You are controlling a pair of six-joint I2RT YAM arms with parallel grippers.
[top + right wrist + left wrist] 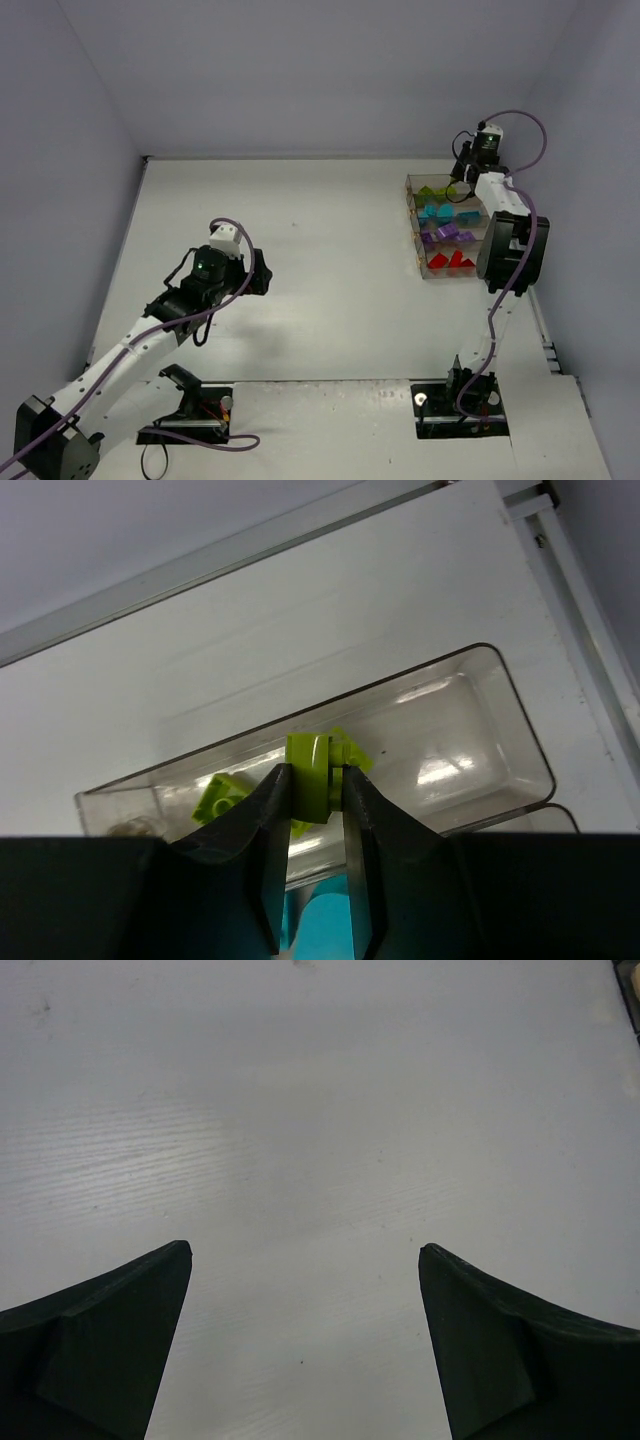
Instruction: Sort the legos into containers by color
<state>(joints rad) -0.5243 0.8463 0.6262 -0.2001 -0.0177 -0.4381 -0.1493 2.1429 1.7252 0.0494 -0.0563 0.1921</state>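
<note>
1. Legos are basically all in the containers, a row of four joined clear bins at the far right of the white table. From the top view the colours run lime green in the farthest bin, then teal, then purple, with red in the nearest one.
2. Right gripper is reaching over the far bin, and its fingers are pinching a lime green brick from both sides. The brick stands upright between the tips.
3. From the wrist cam the held brick lines up with the inside of that bin, but I can't tell if it's touching the floor of it or hanging a bit above.
4. A couple more lime pieces lie in the same bin, one off to the left and another just behind the held brick. A bit of teal shows under the fingers at the bottom edge of the shot.
5. Left gripper is well apart from all this, over bare table on the left side. Its fingers are spread wide with only the white tabletop between them.
6. In the top view the left gripper points toward the middle of the table, and the right gripper sits at the far end of the bin row.
</note>
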